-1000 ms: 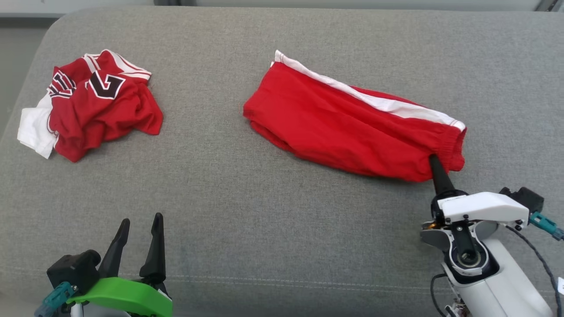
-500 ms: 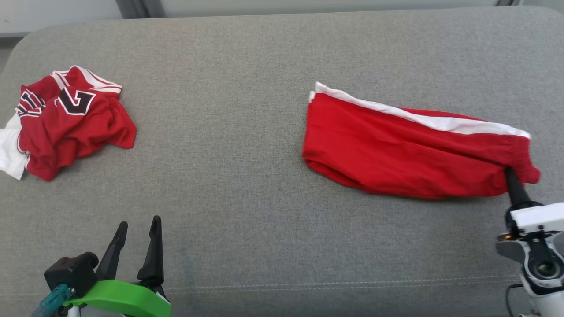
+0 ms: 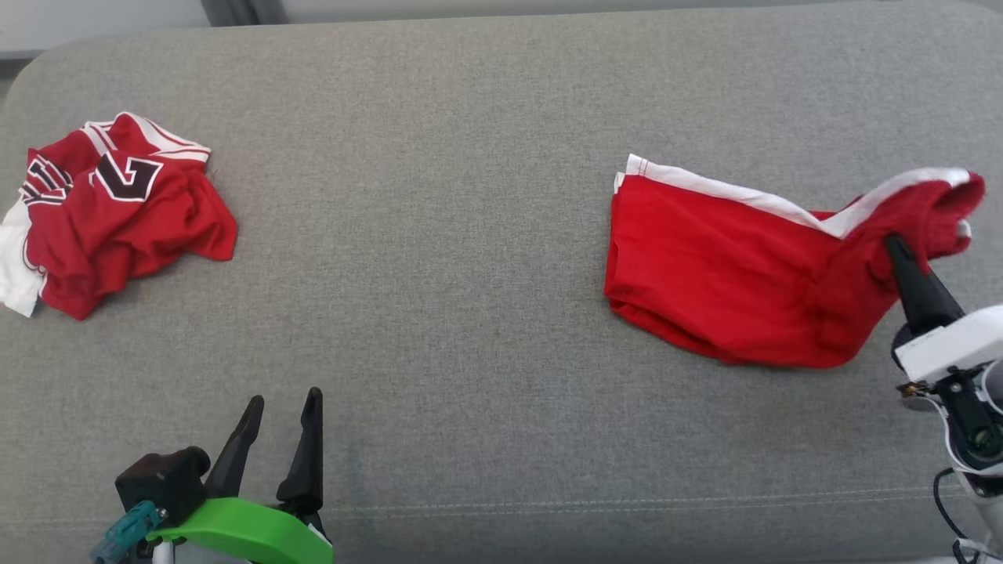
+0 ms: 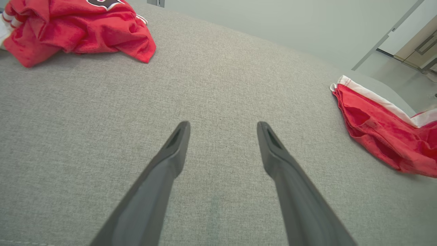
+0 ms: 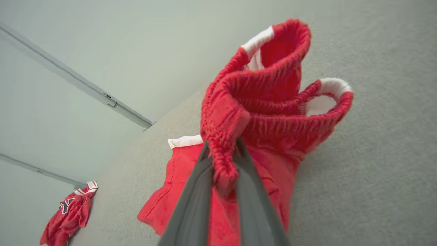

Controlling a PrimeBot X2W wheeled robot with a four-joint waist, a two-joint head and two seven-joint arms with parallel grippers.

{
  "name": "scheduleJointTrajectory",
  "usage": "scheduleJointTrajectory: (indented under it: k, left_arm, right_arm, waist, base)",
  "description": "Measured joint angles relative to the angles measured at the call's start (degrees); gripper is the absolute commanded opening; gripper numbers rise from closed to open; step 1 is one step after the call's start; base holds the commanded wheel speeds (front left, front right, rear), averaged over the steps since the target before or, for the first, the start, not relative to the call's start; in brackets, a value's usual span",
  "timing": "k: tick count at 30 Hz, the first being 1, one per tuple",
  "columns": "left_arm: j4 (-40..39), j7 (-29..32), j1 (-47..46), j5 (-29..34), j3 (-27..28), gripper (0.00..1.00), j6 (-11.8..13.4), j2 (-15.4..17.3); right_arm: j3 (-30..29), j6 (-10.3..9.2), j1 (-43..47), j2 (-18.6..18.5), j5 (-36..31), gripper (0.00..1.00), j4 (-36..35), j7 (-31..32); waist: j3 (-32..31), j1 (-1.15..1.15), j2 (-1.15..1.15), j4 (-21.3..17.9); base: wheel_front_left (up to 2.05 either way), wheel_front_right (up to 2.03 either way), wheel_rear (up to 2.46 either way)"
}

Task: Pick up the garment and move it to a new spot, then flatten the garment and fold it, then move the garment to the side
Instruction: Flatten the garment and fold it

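The left pincer [image 3: 284,398] had two long, dark, tapering fingers [image 4: 157,184], each with a shallow slot near its tip, set in a bright green bracket [image 3: 243,533]. Beside the bracket sat a black camera block [image 3: 161,482] with a teal plug [image 3: 125,529]. The right pincer [image 3: 891,241] was equally dark, rising from a white housing [image 3: 952,341] above a round black joint [image 3: 975,431], where a thin black cable [image 3: 939,501] looped below.

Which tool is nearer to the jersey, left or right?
Left. The left tool is open, nearer the robot than the jersey and apart from it. The right tool is far across the couch, shut on the shorts.
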Motion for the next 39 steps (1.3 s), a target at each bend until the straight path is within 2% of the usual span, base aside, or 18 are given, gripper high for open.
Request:
scheduleJointTrajectory:
  k: [6, 11, 16, 20, 30, 32, 33, 39]
  left_arm:
    - [0.0, 0.5, -0.1, 0.0, -0.2, 1.00, 0.0, -0.1]
    - [0.2, 0.7, -0.7, 0.1, -0.7, 1.00, 0.0, -0.7]
    - [0.3, 0.7, -1.5, 0.1, -0.6, 1.00, 0.0, -1.5]
    - [0.5, 0.6, -1.5, 0.1, -0.2, 1.00, 0.0, -1.8]
    - [0.6, 0.4, -1.5, 0.1, 0.1, 1.00, 0.0, -2.2]
    - [0.6, 0.4, -1.5, 0.1, 0.3, 1.00, 0.0, -2.2]
    - [0.6, 0.4, -1.5, 0.1, 0.4, 1.00, 0.0, -2.2]
    - [0.8, -0.1, -1.4, 0.1, 1.5, 1.00, 0.0, -2.2]
  right_arm:
    - [9.5, -0.48, -5.9, -2.8, -9.7, 0.00, -6.7, 4.8]
    - [14.2, -1.54, -8.5, -3.1, -13.4, 0.00, -7.8, 9.3]
    - [16.7, -2.50, -9.2, -3.0, -14.9, 0.00, -7.5, 13.1]
    - [17.9, -3.00, -11.2, -1.6, -15.7, 0.00, -7.1, 15.1]
    - [19.5, -3.49, -13.7, 0.9, -18.4, 0.00, -4.6, 18.1]
    - [19.4, -3.60, -13.7, 1.0, -18.8, 0.49, -3.9, 18.2]
    - [19.2, -3.93, -13.7, 1.2, -19.0, 1.00, -3.7, 18.2]
    - [19.1, -3.98, -14.6, 3.6, -19.5, 1.00, -3.4, 17.9]
  waist:
    - [0.1, 0.00, 0.00, 1.6]
    - [0.1, 0.00, 0.00, 3.2]
    - [0.0, 0.00, 0.00, 5.0]
    - [0.0, 0.00, 0.00, 6.1]
    - [0.7, 0.00, 0.00, 6.7]
    - [0.7, 0.00, 0.00, 6.7]
    - [0.8, 0.00, 0.00, 6.6]
    - [0.7, 0.00, 0.00, 5.5]
  base:
    - [0.00, 0.00, 0.00]
    - [0.00, 0.00, 0.00]
    - [0.00, 0.00, 0.00]
    - [0.00, 0.00, 0.00]
    - [0.00, 0.00, 0.00]
    - [0.00, 0.00, 0.00]
    - [0.00, 0.00, 0.00]
    - [0.00, 0.00, 0.00]
